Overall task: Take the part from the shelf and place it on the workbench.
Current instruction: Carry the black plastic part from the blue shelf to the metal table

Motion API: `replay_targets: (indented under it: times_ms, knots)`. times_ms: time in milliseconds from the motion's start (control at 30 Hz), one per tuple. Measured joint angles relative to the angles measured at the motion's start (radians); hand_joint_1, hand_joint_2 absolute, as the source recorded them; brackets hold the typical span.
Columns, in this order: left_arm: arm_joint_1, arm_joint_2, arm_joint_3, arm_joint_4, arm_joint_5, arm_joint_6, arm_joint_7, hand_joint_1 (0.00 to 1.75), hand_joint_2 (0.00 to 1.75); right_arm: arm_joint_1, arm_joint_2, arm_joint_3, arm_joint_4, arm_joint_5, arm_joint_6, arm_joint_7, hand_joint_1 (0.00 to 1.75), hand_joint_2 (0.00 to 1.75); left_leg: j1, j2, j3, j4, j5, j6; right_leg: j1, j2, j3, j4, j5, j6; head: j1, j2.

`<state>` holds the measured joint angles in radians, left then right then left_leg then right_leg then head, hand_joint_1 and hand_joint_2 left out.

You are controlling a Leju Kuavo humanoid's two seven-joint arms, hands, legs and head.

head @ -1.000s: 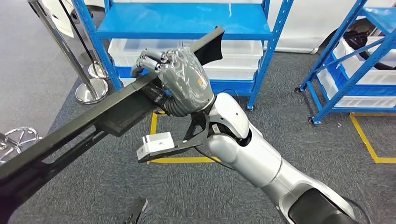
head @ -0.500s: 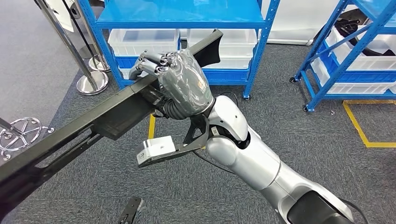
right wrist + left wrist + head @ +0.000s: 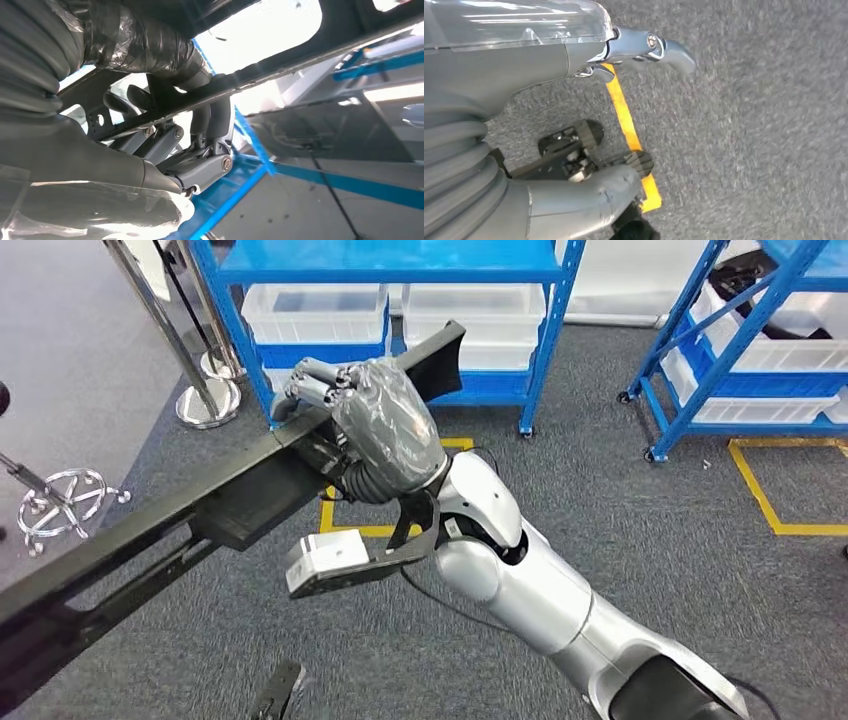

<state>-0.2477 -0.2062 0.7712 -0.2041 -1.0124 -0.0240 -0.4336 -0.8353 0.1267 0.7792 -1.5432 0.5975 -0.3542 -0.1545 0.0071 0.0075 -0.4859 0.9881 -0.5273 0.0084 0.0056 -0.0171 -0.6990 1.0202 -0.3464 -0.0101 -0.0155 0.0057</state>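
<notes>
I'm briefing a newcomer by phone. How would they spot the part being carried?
Find the silver right arm in the head view, and follow it up to the right hand. The part it grips is a long black beam slanting across the grey carpet, unlike the blue shelves behind.

We take the shelf (image 3: 400, 270) straight ahead as our landmark. Bins (image 3: 320, 312) sit on its lower level. In front of the shelf, our right hand (image 3: 375, 425) grips the long part (image 3: 200, 510), which runs from just before the shelf down toward our near left. Left of the shelf stand posts on round bases (image 3: 208, 400), with a chair base (image 3: 62, 498) nearer us. Right of the shelf stands a second rack (image 3: 745, 340). Floor tape (image 3: 790, 528) lies before that rack and under the part. Our left hand (image 3: 529, 125) hangs above the floor.
</notes>
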Motion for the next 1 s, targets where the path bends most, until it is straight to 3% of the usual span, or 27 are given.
replay_targets:
  times_ms: [67, 100, 167, 200, 233, 267, 367, 400, 500, 567, 600, 667, 733, 767, 800, 833, 900, 1000]
  knots:
    - [0.004, -0.001, 0.0, 0.0, 0.005, 0.001, -0.001, 0.0, 1.75, -0.004, 0.004, 0.0, 0.004, -0.003, 0.0, 0.0, 1.75, 1.75, 0.005, 0.002, -0.007, -0.012, 0.025, 0.015, -0.002, 0.004, -0.013, 0.02, -0.018, 0.011, 0.0, 0.0]
    - [0.006, -0.002, 0.0, 0.0, 0.006, 0.001, -0.002, 0.0, 1.75, -0.006, 0.004, 0.0, 0.006, -0.004, 0.0, 0.0, 1.75, 1.75, 0.007, 0.004, -0.014, -0.016, 0.038, 0.021, -0.003, 0.007, -0.031, 0.06, -0.05, 0.016, 0.001, 0.0]
    - [0.009, -0.004, 0.001, 0.0, 0.008, 0.002, -0.004, 0.0, 1.75, -0.007, 0.004, 0.0, 0.011, -0.011, 0.0, 0.001, 1.75, 1.75, 0.007, 0.004, -0.035, -0.014, 0.056, 0.026, -0.01, 0.011, -0.078, 0.191, -0.135, 0.025, 0.0, 0.0]
    - [0.013, -0.005, 0.001, 0.0, 0.008, 0.003, -0.005, 0.0, 1.75, -0.007, 0.004, 0.0, 0.014, -0.015, 0.0, 0.001, 1.75, 1.75, 0.007, 0.004, -0.046, -0.012, 0.063, 0.024, -0.013, 0.011, -0.094, 0.25, -0.164, 0.029, 0.0, 0.0]
    - [0.016, -0.006, 0.001, 0.0, 0.008, 0.004, -0.006, 0.0, 1.75, -0.007, 0.004, 0.0, 0.017, -0.019, 0.0, 0.001, 1.75, 1.75, 0.008, 0.004, -0.056, -0.009, 0.069, 0.022, -0.017, 0.011, -0.095, 0.277, -0.174, 0.033, 0.0, 0.0]
    - [0.019, -0.007, 0.001, 0.0, 0.008, 0.004, -0.006, 0.0, 1.75, -0.007, 0.004, 0.0, 0.019, -0.021, 0.0, 0.0, 1.75, 1.75, 0.01, 0.004, -0.064, -0.004, 0.072, 0.019, -0.02, 0.011, -0.074, 0.264, -0.166, 0.036, 0.0, 0.0]
    - [0.019, -0.01, 0.001, 0.0, 0.008, 0.005, -0.006, 0.0, 1.75, -0.014, 0.005, 0.0, 0.023, -0.02, 0.0, -0.008, 1.75, 1.75, 0.013, 0.003, -0.086, 0.019, 0.074, 0.006, -0.028, 0.012, 0.054, 0.08, -0.116, 0.039, 0.0, 0.0]
    - [0.018, -0.01, 0.001, 0.0, 0.008, 0.005, -0.006, 0.0, 1.75, -0.016, 0.005, 0.0, 0.023, -0.019, 0.0, -0.011, 1.75, 1.75, 0.012, 0.003, -0.093, 0.025, 0.074, 0.0, -0.027, 0.014, 0.077, 0.039, -0.111, 0.035, 0.0, 0.0]
    - [0.017, -0.011, 0.001, 0.0, 0.008, 0.005, -0.006, 0.0, 1.75, -0.021, 0.007, 0.0, 0.023, -0.012, 0.002, -0.019, 1.75, 1.75, 0.012, 0.003, -0.101, 0.028, 0.078, -0.019, -0.021, 0.017, 0.08, 0.023, -0.106, 0.015, 0.0, 0.0]
    - [0.016, -0.011, 0.0, 0.0, 0.006, 0.005, -0.006, 0.0, 1.75, -0.027, 0.007, 0.0, 0.022, 0.001, 0.007, -0.028, 1.75, 1.75, 0.015, 0.002, -0.112, 0.051, 0.06, -0.028, -0.023, 0.017, 0.078, 0.018, -0.099, -0.001, 0.0, 0.0]
    - [0.015, -0.011, -0.001, 0.0, 0.006, 0.004, -0.006, 0.0, 1.75, -0.031, 0.007, 0.0, 0.02, 0.007, 0.011, -0.032, 1.75, 1.75, 0.016, 0.002, -0.129, 0.089, 0.034, -0.032, -0.024, 0.016, 0.076, 0.016, -0.095, -0.008, 0.0, 0.0]
    - [0.014, -0.011, -0.003, 0.0, 0.005, 0.004, -0.005, 0.0, 1.75, -0.037, 0.006, 0.0, 0.016, 0.018, 0.016, -0.036, 1.75, 1.75, 0.016, 0.001, -0.186, 0.221, -0.036, -0.035, -0.021, 0.016, 0.069, 0.015, -0.09, -0.017, 0.0, 0.0]
    - [0.014, -0.011, -0.006, 0.0, 0.004, 0.004, -0.004, 0.0, 1.75, -0.037, 0.004, 0.0, 0.011, 0.025, 0.018, -0.038, 1.75, 1.75, 0.016, 0.001, -0.227, 0.321, -0.07, -0.035, -0.015, 0.016, 0.063, 0.016, -0.086, -0.021, 0.0, 0.0]
    - [0.013, -0.01, -0.007, 0.0, 0.004, 0.005, -0.004, 0.0, 1.75, -0.037, 0.002, 0.0, 0.008, 0.027, 0.018, -0.04, 1.75, 1.75, 0.015, 0.001, -0.221, 0.316, -0.058, -0.031, -0.012, 0.016, 0.061, 0.017, -0.084, -0.022, 0.0, 0.0]
    - [0.012, -0.01, -0.009, 0.0, 0.003, 0.005, -0.003, 0.0, 1.75, -0.037, 0.0, 0.0, 0.004, 0.03, 0.018, -0.041, 1.75, 1.75, 0.013, 0.001, -0.195, 0.271, -0.031, -0.026, -0.009, 0.017, 0.06, 0.018, -0.083, -0.022, 0.0, 0.0]
    - [0.011, -0.01, -0.011, 0.0, 0.003, 0.006, -0.003, 0.0, 1.75, -0.038, -0.001, 0.0, 0.0, 0.032, 0.018, -0.043, 1.75, 1.75, 0.01, 0.001, -0.155, 0.199, 0.003, -0.017, -0.007, 0.017, 0.061, 0.018, -0.082, -0.022, 0.0, 0.0]
    - [0.005, -0.01, -0.014, 0.0, 0.0, 0.006, -0.002, 0.0, 1.75, -0.038, -0.002, 0.0, -0.009, 0.034, 0.018, -0.045, 1.75, 1.75, 0.003, 0.001, -0.089, 0.072, 0.042, -0.002, -0.002, 0.017, 0.059, 0.019, -0.079, -0.016, 0.0, 0.0]
    - [0.0, -0.011, -0.02, 0.0, -0.003, 0.006, 0.001, 0.0, 1.75, -0.038, -0.004, 0.0, -0.019, 0.029, 0.021, -0.047, 1.75, 1.75, -0.003, 0.002, -0.074, 0.028, 0.053, 0.008, -0.003, 0.015, 0.055, 0.016, -0.069, -0.001, 0.0, 0.0]
